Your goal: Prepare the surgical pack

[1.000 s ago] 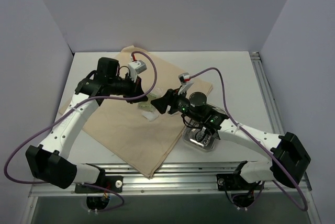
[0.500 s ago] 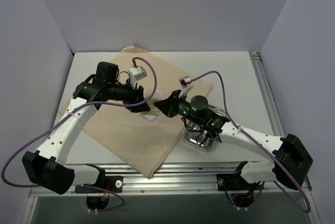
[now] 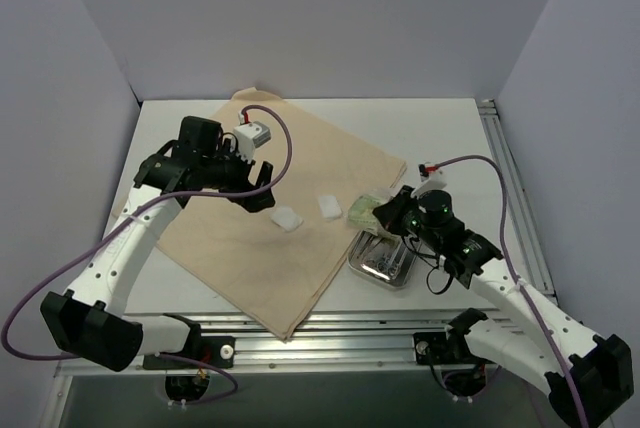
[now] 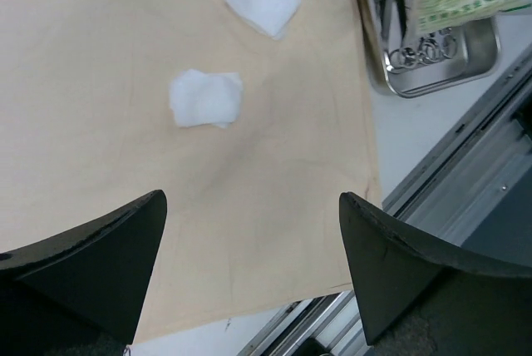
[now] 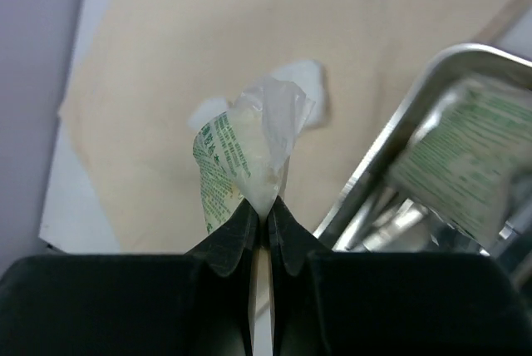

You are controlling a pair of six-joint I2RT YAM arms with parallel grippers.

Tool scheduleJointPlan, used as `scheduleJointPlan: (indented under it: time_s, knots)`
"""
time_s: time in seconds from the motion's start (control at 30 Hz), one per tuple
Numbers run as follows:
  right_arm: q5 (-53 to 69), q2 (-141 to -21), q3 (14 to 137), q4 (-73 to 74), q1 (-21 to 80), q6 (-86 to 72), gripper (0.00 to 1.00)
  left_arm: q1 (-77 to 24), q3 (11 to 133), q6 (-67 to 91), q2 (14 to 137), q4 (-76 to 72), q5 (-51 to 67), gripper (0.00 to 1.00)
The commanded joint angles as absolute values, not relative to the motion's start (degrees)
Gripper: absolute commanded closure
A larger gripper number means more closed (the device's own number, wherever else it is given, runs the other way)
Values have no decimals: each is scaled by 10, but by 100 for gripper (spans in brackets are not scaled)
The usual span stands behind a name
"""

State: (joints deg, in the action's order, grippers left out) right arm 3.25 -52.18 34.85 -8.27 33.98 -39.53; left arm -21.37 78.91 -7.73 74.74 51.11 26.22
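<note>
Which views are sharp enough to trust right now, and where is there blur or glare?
Right wrist: the green-printed packet pinched in the right gripper is fairly sharp; the shiny steel tray beside it is blurred. Left wrist: the white gauze pads on the tan cloth sheet read clearly; the open left gripper has soft dark fingers. Top view: even light, faint shadows.

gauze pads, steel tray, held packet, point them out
gauze pads [image 4: 205,98], left wrist view, nearer pad's middle
steel tray [image 4: 453,65], left wrist view, near wall
held packet [image 5: 218,163], right wrist view, green printed face
</note>
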Motion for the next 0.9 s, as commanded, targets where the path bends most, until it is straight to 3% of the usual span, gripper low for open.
scheduleJointPlan:
  time_s: [0.0,0.3,0.87]
  knots:
    - [25,-497,334,87,285,-413,100,-198,813,-67,754,525,193,6]
    - [112,-530,271,49,237,-424,100,-184,802,-67,753,518,191,6]
    - [91,-566,200,-81,236,-451,100,-184,804,-69,745,518,191,6]
